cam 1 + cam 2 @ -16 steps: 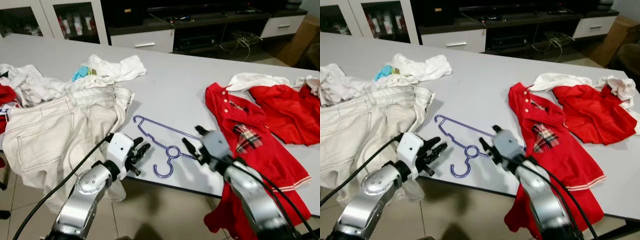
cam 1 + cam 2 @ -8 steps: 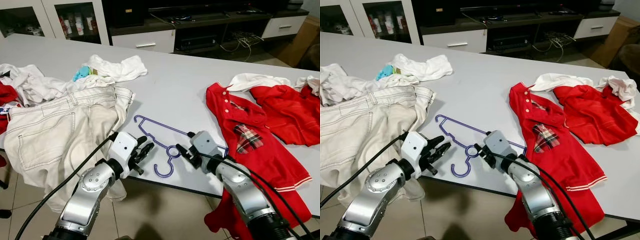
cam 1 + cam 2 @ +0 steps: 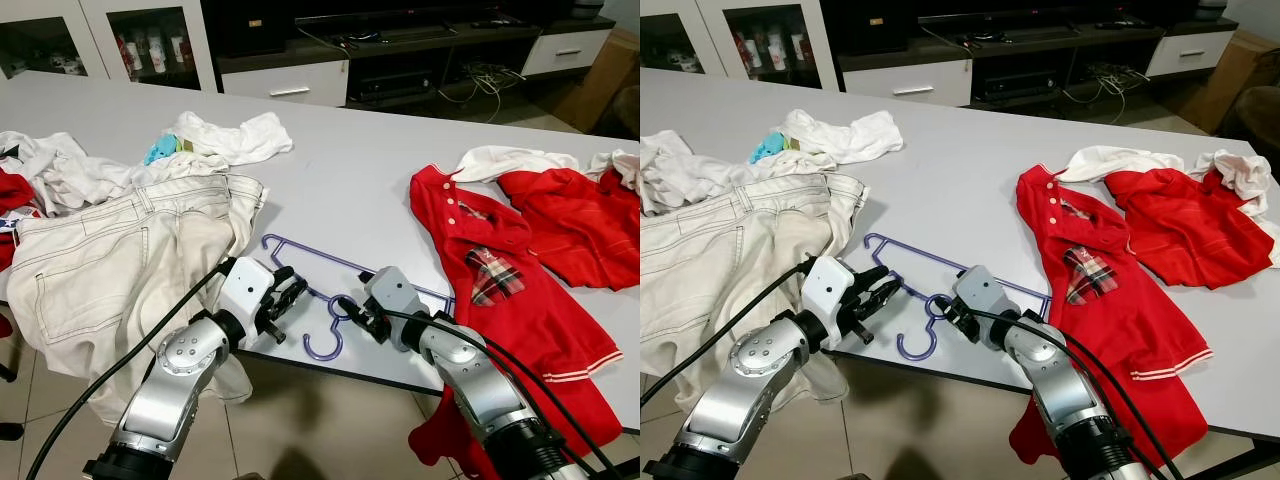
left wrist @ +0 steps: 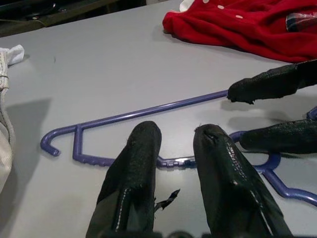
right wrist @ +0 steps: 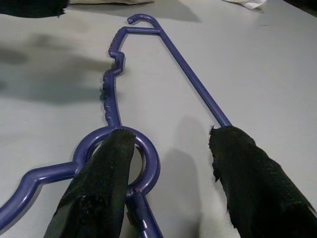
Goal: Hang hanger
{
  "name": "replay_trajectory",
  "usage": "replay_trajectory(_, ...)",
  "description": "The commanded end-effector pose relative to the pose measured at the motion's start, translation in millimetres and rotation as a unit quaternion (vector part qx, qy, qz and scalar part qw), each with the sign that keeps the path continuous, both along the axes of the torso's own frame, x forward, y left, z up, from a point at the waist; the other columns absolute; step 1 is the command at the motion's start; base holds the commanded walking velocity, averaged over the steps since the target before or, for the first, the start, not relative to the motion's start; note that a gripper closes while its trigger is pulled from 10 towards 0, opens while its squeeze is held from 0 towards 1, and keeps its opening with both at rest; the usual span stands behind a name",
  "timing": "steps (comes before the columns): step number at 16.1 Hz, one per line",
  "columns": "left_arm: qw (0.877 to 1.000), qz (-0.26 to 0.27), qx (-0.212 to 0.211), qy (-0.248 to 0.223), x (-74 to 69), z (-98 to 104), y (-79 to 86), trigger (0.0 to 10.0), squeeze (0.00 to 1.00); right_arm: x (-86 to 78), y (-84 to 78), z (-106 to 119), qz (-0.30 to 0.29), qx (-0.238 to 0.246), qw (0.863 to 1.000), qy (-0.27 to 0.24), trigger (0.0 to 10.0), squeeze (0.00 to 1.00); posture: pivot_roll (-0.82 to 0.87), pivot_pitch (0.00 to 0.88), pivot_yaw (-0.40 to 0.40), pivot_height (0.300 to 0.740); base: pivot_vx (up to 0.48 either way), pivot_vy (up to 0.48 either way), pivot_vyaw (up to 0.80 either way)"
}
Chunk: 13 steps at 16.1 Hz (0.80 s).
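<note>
Open grey table around the purple hanger, clothes closing in on both flanks

The table (image 3: 350, 170) lies bare beyond the hanger (image 3: 330, 280), towards the far edge; on the robot's left the cream jeans (image 3: 120, 260) press near the hanger's end; on its right the red shirt (image 3: 490, 270) lies just beside the other end; the left gripper (image 3: 283, 300) and right gripper (image 3: 355, 312) crowd the near edge, leaving a narrow gap at the hanger's hook (image 3: 322, 345); white garments (image 3: 230, 135) lie farther back.

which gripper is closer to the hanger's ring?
Right. The right gripper straddles the ring of the purple hanger, open. The left gripper sits off beside the hanger's shoulder, open.
</note>
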<state>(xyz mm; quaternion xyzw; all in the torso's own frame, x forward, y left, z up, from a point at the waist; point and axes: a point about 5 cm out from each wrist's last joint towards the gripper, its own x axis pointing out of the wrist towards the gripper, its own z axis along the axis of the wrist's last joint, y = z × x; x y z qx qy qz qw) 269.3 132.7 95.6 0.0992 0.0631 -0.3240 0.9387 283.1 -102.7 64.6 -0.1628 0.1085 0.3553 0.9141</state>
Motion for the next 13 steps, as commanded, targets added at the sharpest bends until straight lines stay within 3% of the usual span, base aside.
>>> replay_trajectory(1, 1.0, -0.004, 0.004, -0.009, 3.4, 3.2, 0.4, 10.0, 0.0, -3.5, -1.1, -4.8, 0.017, -0.013, 1.0, 0.022, 10.0, 0.0, -0.06, 0.0, 0.034, 0.74, 0.0, 0.0, 0.0)
replay_trajectory(8, 1.0, -0.002, 0.0, -0.008, 3.5, 2.3, -1.0, 10.0, 0.0, -13.9, -9.7, -2.7, 0.052, -0.019, 0.998, 0.043, 10.0, 0.0, -0.06, 0.0, 0.03, 0.74, 0.0, 0.0, 0.0)
replay_trajectory(13, 1.0, -0.002, -0.001, -0.011, 5.5, 3.1, -2.0, 10.0, 0.0, -7.0, -20.5, 23.5, 0.022, 0.028, 0.999, 0.018, 10.0, 0.0, -0.07, 0.0, 0.034, 0.74, 0.0, 0.0, 0.0)
